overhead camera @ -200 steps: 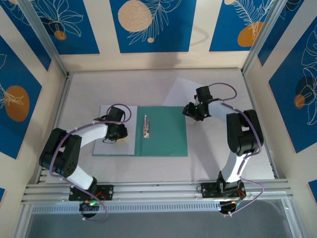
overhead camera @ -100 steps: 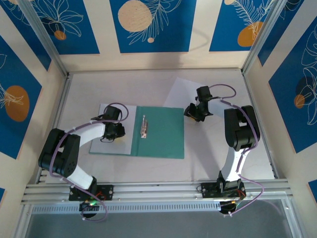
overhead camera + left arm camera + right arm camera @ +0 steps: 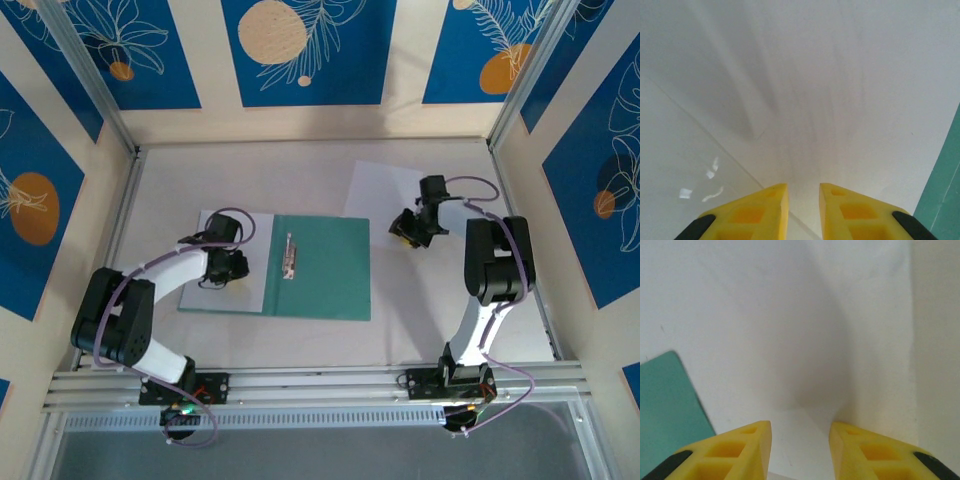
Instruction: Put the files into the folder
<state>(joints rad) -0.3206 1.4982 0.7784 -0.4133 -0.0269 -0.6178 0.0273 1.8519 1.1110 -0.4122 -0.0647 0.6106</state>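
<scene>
Folder (image 3: 322, 268) lies open (sheet (image 3: 375, 188) nearby).

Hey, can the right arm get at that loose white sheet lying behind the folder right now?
Probably yes. The right pincer hangs open right over the white sheet, and nothing lies on the part of it that shows.
</scene>
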